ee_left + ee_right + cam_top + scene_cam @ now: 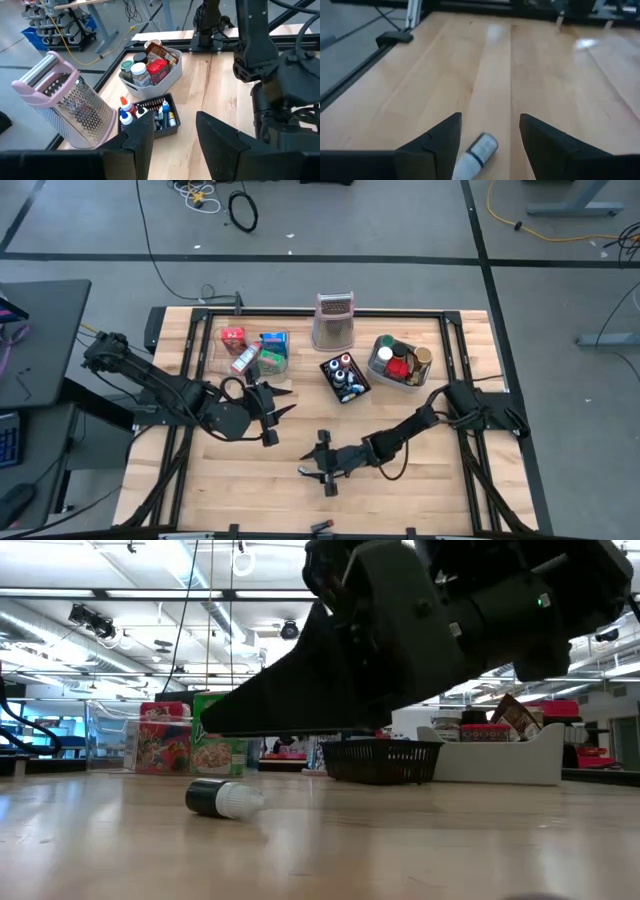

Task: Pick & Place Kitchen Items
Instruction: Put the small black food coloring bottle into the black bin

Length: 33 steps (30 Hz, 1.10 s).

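Wooden tabletop (pixel 400 490) is spanned by both arms. Near its middle the left gripper (pixel 277 412) is held with fingers parted, empty. Toward the front the right gripper (pixel 487 135) is spread open above a small dark, white-capped vial (pixel 222 799), which is seen lying on its side, released.

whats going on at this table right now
The right gripper is open and low over the front of the table, with a small vial lying on its side on the wood between its fingers, not gripped. The left gripper waits open near the black basket, holding nothing. Other groceries sit sorted in containers at the back.
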Tool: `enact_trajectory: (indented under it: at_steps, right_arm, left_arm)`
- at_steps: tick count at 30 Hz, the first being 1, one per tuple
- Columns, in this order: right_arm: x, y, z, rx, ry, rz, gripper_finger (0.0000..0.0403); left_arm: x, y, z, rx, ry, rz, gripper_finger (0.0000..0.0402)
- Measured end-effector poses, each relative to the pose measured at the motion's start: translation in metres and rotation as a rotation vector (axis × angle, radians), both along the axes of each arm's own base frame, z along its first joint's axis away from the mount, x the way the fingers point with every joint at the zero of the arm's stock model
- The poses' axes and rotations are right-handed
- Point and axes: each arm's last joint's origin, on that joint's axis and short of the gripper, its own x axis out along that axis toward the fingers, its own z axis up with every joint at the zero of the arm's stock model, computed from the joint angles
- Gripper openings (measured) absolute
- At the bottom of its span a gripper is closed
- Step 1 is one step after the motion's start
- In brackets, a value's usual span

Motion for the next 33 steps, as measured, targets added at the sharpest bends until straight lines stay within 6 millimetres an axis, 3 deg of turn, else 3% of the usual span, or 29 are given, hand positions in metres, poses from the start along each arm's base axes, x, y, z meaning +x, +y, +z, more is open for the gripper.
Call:
enact_trajectory:
  at_steps: [7, 13, 18, 33]
  right_arm:
    - [0.004, -0.009, -0.007, 0.011, 0.149, 0.065, 0.0213]
    - [0.003, -0.009, -0.014, -0.022, 0.177, 0.071, 0.0213]
    - [0.001, -0.013, -0.02, -0.134, 0.241, 0.077, 0.0207]
    - [0.003, -0.019, -0.019, -0.186, 0.221, 0.16, 0.0097]
  left_arm:
    - [0.0, 0.0, 0.0, 0.013, 0.002, -0.006, 0.0155]
    - [0.0, 0.0, 0.0, 0.012, 0.001, -0.005, 0.0155]
    - [0.0, 0.0, 0.0, 0.013, 0.002, -0.005, 0.0155]
    - [0.0, 0.0, 0.0, 0.02, 0.009, -0.007, 0.0155]
